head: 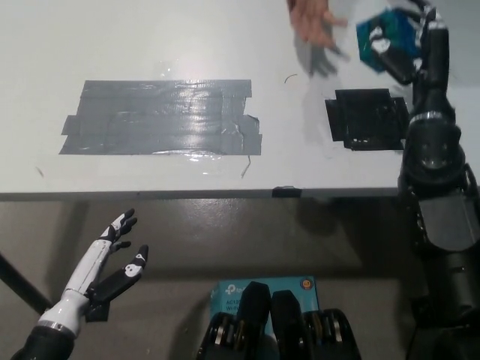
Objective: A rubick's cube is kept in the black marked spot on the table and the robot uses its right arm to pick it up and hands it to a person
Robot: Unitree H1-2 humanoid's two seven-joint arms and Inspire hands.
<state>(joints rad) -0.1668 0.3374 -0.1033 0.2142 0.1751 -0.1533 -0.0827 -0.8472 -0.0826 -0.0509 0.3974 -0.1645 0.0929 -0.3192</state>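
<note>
head view: cube lifted toward the person

right hand point(417, 46) clamps the rubik's cube point(384, 39) above the far right table point(150, 45), near a person's hand point(313, 21); release probably only once gripped. left hand point(105, 264) rests spread, lower left.

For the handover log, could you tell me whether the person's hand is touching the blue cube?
Apart: the head view shows white table between the person's hand and the blue cube.

Blue box point(264, 289) below table edge: white print, too small to read.

Slim white left hand point(105, 259) with black-tipped fingers; bulky black right hand point(420, 41) with small white marks.
</note>
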